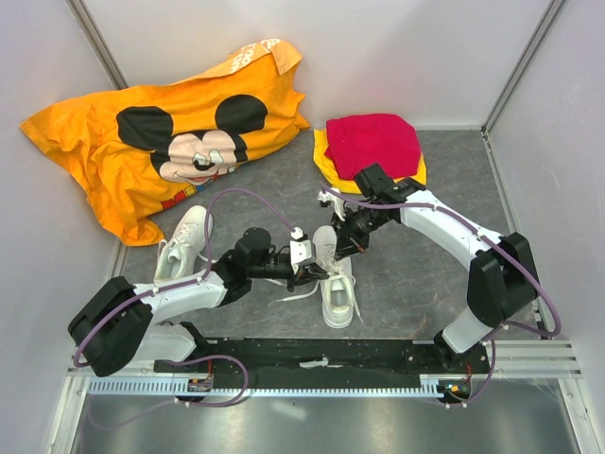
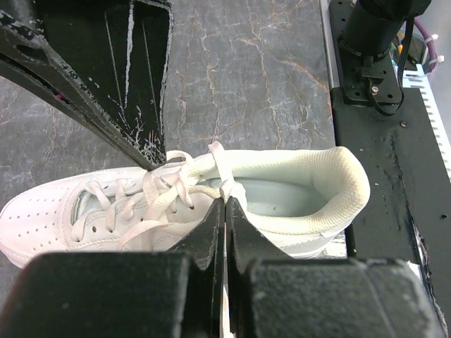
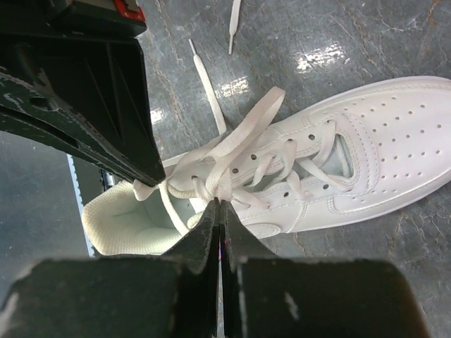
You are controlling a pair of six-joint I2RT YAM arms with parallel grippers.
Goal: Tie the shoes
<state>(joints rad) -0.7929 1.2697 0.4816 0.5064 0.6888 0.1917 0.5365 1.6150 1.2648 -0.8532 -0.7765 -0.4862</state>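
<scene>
at table [image 1: 406, 274] centre, shoe [image 1: 337, 295] long axis near-far, toe at far end; left gripper [image 2: 225, 204], right gripper [image 3: 220, 205] clamped on laces [image 3: 243, 137].

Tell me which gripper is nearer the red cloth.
Right. The right gripper is over the sneaker, on the side toward the red cloth; the left gripper grips its laces from the left side.

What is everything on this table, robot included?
shoes: two, white, one mid-table between the arms, the other to its left
laces: white, loose on the middle shoe
shirt: one, orange with cartoon mouse, far left
red cloth: one, far side, on the yellow cloth
yellow cloth: one, under the red
table: one, grey marbled
left gripper: one, black, shut on laces
right gripper: one, black, shut on laces
</scene>
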